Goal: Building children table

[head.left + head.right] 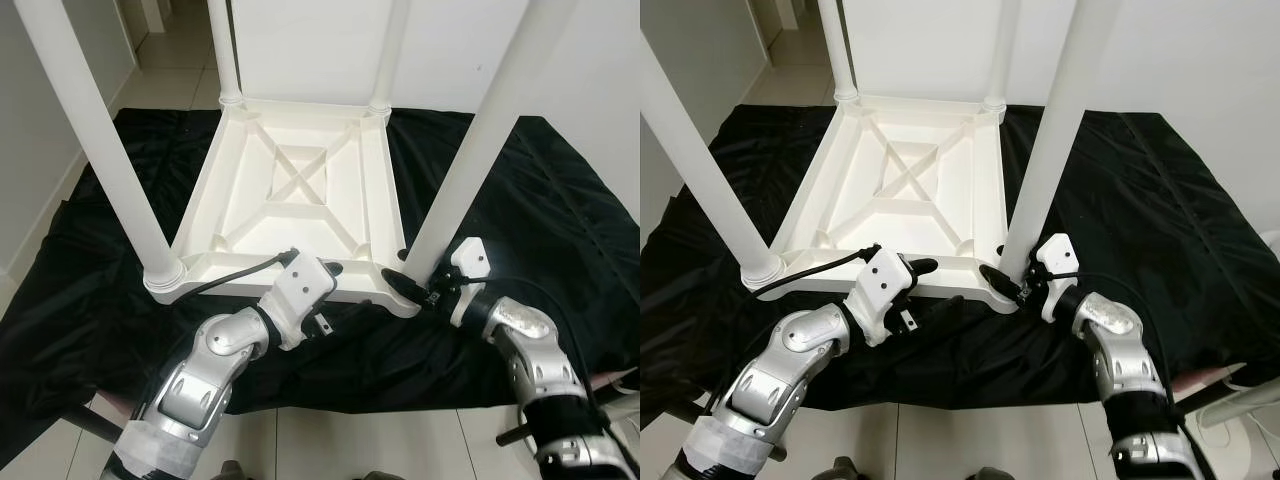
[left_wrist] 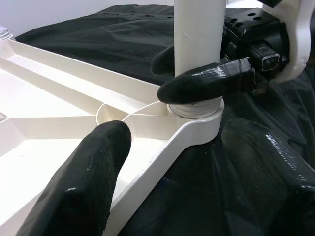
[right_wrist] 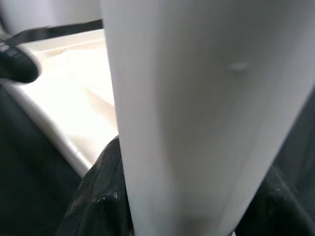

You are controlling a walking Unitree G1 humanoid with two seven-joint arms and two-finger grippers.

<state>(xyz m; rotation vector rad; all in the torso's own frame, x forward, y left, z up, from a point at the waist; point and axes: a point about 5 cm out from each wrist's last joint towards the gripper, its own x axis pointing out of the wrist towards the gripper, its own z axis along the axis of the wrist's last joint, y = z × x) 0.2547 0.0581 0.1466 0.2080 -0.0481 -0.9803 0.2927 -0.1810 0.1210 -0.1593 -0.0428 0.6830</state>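
**Four legs standing on the upturned children's table**

Four round white plastic legs rise from the corners of the white plastic children's table top (image 1: 300,190), which lies upside down, ribbed underside showing, on a black sheet (image 1: 520,200) spread over a raised work table.

The right tool (image 1: 415,285) is closed around the near right leg (image 1: 470,150) just above its socket. In the left wrist view one black finger (image 2: 206,81) wraps the front of the leg and another shows behind it; in the right wrist view the white tube fills the space between the two dark fingers.

The left tool (image 1: 330,290) sits at the near edge of the table top, beside that same corner. Its fingers are spread wide: one (image 2: 83,177) rests over the ribbed underside, inside the rim, and the other (image 2: 266,162) lies outside the rim, over the black sheet. Whether either touches the plastic cannot be told.

The near left leg (image 1: 100,140) stands in its collar at the opposite near corner, and the two far legs (image 1: 225,50) stand at the back corners.
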